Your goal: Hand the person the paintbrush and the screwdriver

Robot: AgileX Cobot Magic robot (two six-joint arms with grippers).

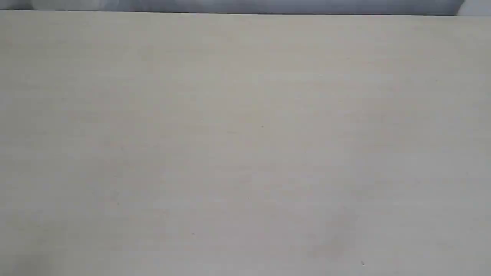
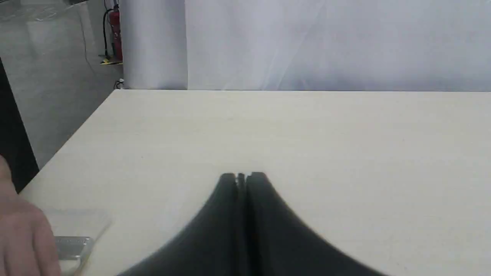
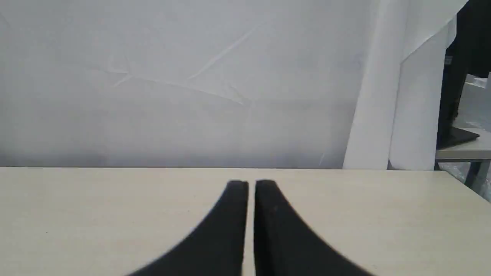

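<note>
The left gripper is closed with its fingers pressed together on nothing, above the pale table. The right gripper is closed to a thin slit and is also empty. The paintbrush lies flat near the table's edge, well apart from the left gripper, its silver ferrule and pale bristles partly covered by the person's hand.
</note>
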